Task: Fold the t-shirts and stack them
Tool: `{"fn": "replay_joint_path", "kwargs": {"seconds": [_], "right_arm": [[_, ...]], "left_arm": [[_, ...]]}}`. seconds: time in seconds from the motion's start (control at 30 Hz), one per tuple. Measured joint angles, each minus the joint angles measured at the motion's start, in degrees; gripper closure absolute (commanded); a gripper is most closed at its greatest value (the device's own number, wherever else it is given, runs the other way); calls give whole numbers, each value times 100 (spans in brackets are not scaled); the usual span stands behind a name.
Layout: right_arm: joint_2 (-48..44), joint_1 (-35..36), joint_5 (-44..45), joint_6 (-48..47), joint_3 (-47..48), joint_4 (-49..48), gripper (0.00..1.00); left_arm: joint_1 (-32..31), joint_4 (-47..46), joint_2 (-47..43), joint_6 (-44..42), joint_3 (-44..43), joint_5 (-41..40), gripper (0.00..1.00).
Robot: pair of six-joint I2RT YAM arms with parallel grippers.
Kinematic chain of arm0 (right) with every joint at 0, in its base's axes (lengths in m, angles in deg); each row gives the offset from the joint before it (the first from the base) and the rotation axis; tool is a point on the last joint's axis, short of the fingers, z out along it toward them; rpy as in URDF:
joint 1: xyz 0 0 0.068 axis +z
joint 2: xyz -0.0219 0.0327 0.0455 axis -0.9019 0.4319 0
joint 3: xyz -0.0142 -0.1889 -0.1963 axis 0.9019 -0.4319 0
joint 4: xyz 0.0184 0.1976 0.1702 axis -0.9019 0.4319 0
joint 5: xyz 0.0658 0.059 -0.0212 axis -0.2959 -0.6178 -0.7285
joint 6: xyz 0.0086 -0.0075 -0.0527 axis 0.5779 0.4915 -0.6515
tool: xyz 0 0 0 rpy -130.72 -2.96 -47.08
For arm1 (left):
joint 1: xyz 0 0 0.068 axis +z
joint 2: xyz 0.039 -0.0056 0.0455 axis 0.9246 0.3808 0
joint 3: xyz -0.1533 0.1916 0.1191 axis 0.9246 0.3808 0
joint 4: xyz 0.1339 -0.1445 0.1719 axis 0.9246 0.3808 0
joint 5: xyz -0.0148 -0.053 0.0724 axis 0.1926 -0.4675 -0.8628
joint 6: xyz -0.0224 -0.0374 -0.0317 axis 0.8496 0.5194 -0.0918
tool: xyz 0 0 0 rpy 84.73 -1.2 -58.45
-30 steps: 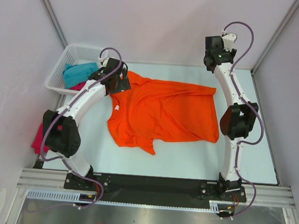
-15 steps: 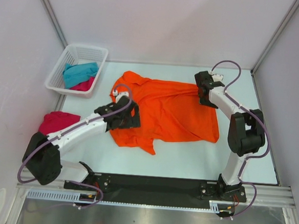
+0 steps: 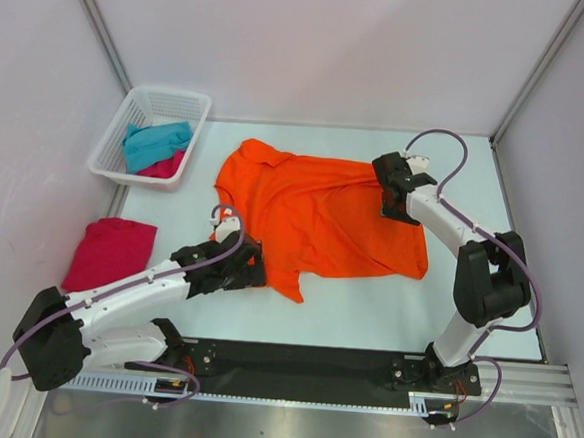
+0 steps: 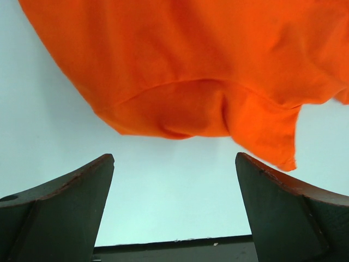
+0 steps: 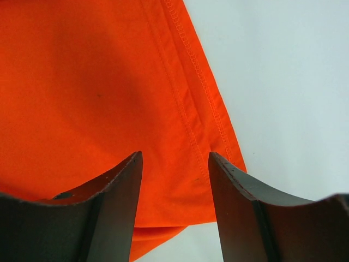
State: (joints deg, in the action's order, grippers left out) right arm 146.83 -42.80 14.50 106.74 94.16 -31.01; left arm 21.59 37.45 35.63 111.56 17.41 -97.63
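T-shirt [image 3: 322, 216] lies just ahead of left pincer [image 4: 174, 164], under right pincer [image 5: 174, 155].

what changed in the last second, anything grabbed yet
The left gripper swung from the orange t-shirt's far shoulder by the basket to its near sleeve, jaws open. The right gripper dropped from high above to the far right hem, also open. Nothing was grasped. The shirt, the basket and the pink t-shirt stayed put.
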Motion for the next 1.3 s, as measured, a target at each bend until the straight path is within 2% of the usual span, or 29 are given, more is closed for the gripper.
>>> {"fn": "replay_joint_path", "kwargs": {"seconds": [0.3, 0.57, 1.07, 1.13, 1.17, 1.2, 1.23, 1.3], "right_arm": [[-249, 210, 76, 39, -57, 160, 43], [-282, 302, 234, 42, -57, 343, 44], [-667, 415, 529, 39, -55, 767, 44], [-667, 417, 568, 37, -55, 800, 44], [-667, 417, 575, 37, -55, 817, 44], [-667, 417, 586, 37, -55, 833, 44], [-667, 417, 592, 37, -55, 841, 44], [-667, 417, 601, 37, -55, 852, 44]], "left_arm": [[-264, -17, -264, 525, 570, -142, 2], [-278, -289, -138, 734, 979, -323, 2], [-299, -2162, 1119, 595, 942, -1152, 7], [-299, -2299, 1165, 560, 935, -1191, 21], [-299, -2352, 1180, 557, 935, -1200, 31], [-297, -2402, 1196, 529, 938, -1189, 68], [-295, -2455, 1213, 511, 946, -1165, 83], [-291, -2522, 1228, 535, 997, -1016, 98]]}}
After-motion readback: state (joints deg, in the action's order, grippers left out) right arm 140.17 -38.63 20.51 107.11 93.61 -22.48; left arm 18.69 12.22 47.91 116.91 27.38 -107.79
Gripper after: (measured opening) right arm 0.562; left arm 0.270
